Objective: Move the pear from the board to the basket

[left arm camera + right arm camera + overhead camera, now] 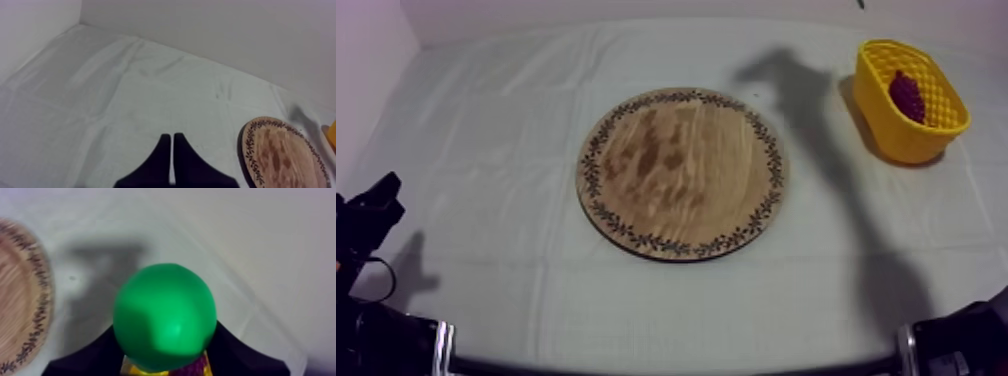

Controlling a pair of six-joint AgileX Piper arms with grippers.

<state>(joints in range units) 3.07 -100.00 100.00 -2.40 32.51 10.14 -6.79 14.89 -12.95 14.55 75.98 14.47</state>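
Note:
The green pear (165, 318) sits between the black fingers (95, 350) of my right gripper (165, 340), which is shut on it. Just under the pear a strip of the yellow basket (131, 366) and some purple grapes (201, 365) peek out. In the top view the yellow basket (896, 128) stands at the far right of the table with the grapes (907, 96) inside. The round wooden board (682, 172) lies bare at the table's middle. My left gripper (378, 203) rests low at the left, its fingers (161, 162) together in a narrow wedge.
A broad arm shadow (806, 110) falls on the cloth between board and basket. The board's patterned rim (37, 313) lies beside the held pear. Part of the right arm (961, 345) is at the near right edge.

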